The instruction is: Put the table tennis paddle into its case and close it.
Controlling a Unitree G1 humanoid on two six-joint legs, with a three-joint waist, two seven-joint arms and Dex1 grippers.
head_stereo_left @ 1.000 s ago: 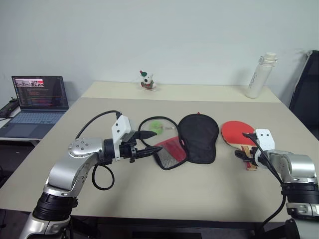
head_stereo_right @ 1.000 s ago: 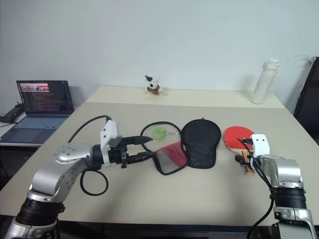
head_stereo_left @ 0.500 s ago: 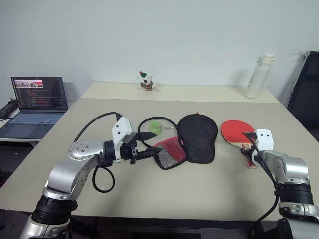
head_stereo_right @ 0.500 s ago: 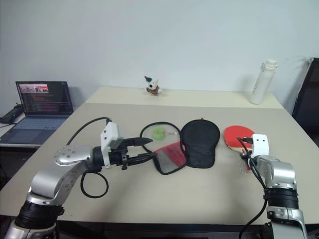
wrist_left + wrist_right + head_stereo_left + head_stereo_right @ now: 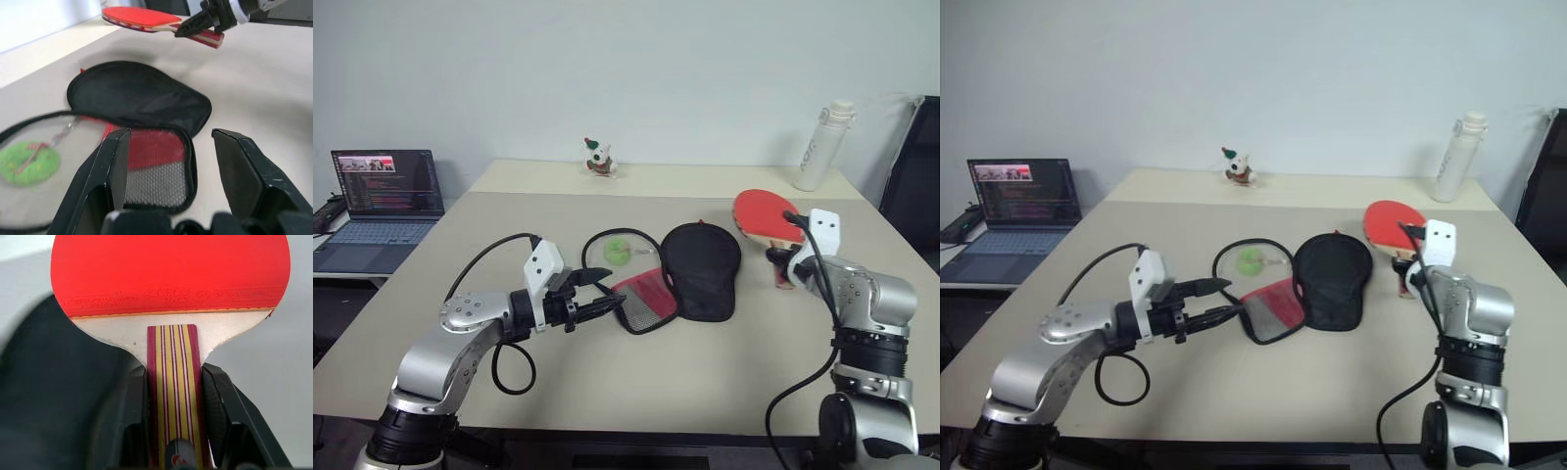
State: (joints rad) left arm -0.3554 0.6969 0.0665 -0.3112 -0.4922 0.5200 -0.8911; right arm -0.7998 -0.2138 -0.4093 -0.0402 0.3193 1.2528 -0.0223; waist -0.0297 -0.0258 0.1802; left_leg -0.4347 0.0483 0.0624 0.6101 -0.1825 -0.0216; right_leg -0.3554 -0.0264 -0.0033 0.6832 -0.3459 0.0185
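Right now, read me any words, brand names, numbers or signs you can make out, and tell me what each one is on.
Paddle, white print along the lower edge of the red rubber: "POWER FOR CHAMPION" and "MADE IN CHINA", the rest unclear.
Paddle handle butt, small red badge: unreadable.
Water bottle, grey vertical lettering: too small to read.
Laptop screen, lines of text: too small to read.
Case: no text visible.

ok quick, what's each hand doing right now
Left hand: open, holding nothing, at the edge of the case.
Right hand: closed on the handle of the table tennis paddle, lifted off the table.
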